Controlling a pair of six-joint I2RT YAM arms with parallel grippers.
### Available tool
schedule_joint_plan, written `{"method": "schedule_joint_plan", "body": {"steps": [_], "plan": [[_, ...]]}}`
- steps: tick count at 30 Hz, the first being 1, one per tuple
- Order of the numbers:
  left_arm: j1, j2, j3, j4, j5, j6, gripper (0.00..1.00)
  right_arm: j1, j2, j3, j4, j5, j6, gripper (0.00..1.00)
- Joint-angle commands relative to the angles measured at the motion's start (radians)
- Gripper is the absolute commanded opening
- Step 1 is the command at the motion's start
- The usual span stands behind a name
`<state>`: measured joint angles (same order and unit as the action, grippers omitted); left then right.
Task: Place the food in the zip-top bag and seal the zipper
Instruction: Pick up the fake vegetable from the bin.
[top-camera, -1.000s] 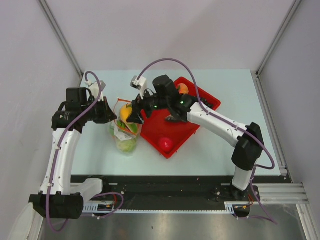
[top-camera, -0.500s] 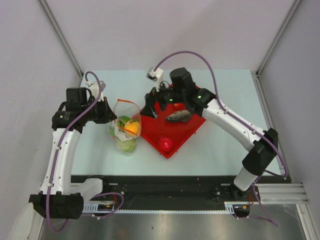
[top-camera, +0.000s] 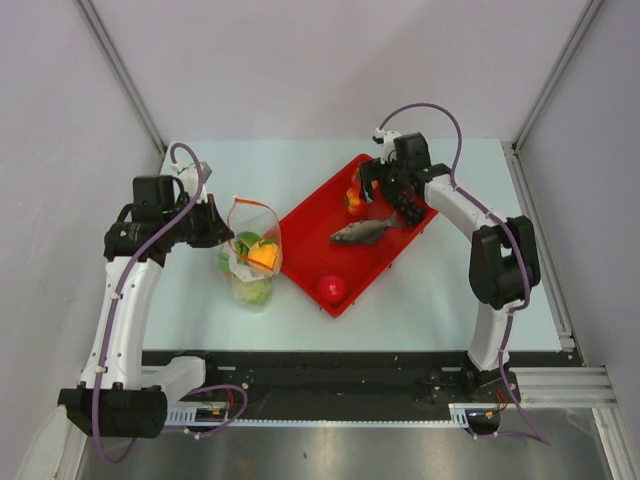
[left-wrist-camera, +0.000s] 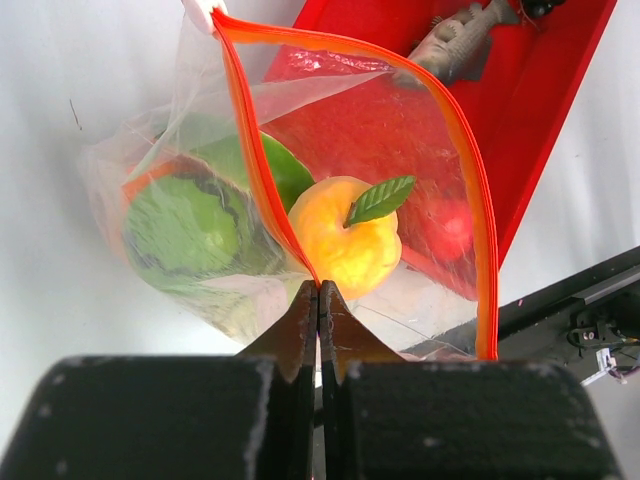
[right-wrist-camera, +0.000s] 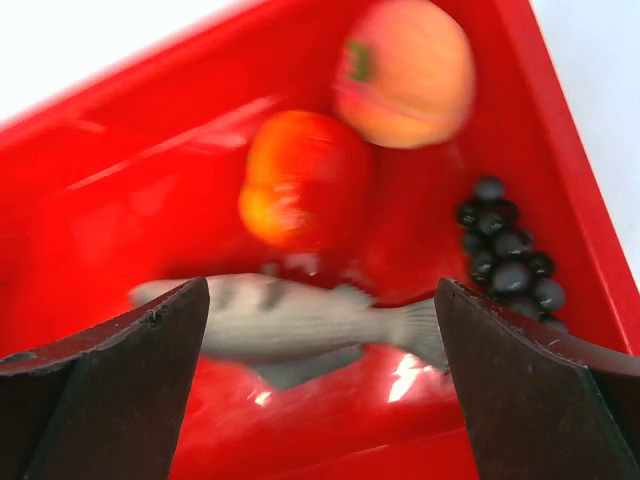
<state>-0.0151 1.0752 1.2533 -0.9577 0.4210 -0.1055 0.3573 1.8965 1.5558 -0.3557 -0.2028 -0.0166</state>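
Note:
The clear zip-top bag (top-camera: 250, 262) stands open left of the red tray, with green fruits and an orange (top-camera: 263, 256) inside. My left gripper (top-camera: 214, 228) is shut on its orange-red zipper strip (left-wrist-camera: 262, 170) and holds the mouth up; the white slider tab (left-wrist-camera: 200, 10) is at the strip's far end. In the left wrist view the leafed orange (left-wrist-camera: 343, 238) and a green melon (left-wrist-camera: 183, 226) show in the bag. My right gripper (top-camera: 386, 192) is open and empty over the tray, above the grey fish (right-wrist-camera: 300, 320). An orange (right-wrist-camera: 305, 180), a peach (right-wrist-camera: 405, 70) and dark grapes (right-wrist-camera: 505, 245) lie beyond the fish.
The red tray (top-camera: 310, 215) lies diagonally mid-table, its near corner next to the bag. A red tomato (top-camera: 331, 288) sits in that near corner. The fish (top-camera: 362, 232) lies in the tray's middle. Grey walls and rails enclose the table.
My right gripper was over the bag's mouth with the orange; the orange now lies in the bag. The right arm has swung back to the tray's far end, jaws open over the fish.

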Motion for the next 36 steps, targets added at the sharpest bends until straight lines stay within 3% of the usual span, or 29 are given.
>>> {"method": "schedule_joint_plan", "body": {"steps": [1, 19, 24, 34, 36], "plan": [[0.0, 0.0, -0.008, 0.034, -0.005, -0.002, 0.0, 0.0, 0.081, 0.085, 0.061, 0.042, 0.004, 1.0], [0.0, -0.004, -0.037, 0.031, -0.024, 0.017, 0.0, 0.051, 0.256, 0.156, 0.066, -0.035, 0.012, 0.98], [0.0, -0.006, -0.037, 0.036, -0.019, 0.015, 0.0, 0.046, 0.222, 0.158, 0.047, -0.041, 0.009, 0.81], [0.0, -0.009, -0.035, 0.039, -0.005, 0.009, 0.0, 0.042, 0.026, 0.119, 0.038, -0.089, -0.011, 0.36], [0.0, -0.014, -0.034, 0.039, -0.005, 0.009, 0.0, 0.042, 0.0, 0.124, 0.032, -0.095, -0.011, 0.31]]}}
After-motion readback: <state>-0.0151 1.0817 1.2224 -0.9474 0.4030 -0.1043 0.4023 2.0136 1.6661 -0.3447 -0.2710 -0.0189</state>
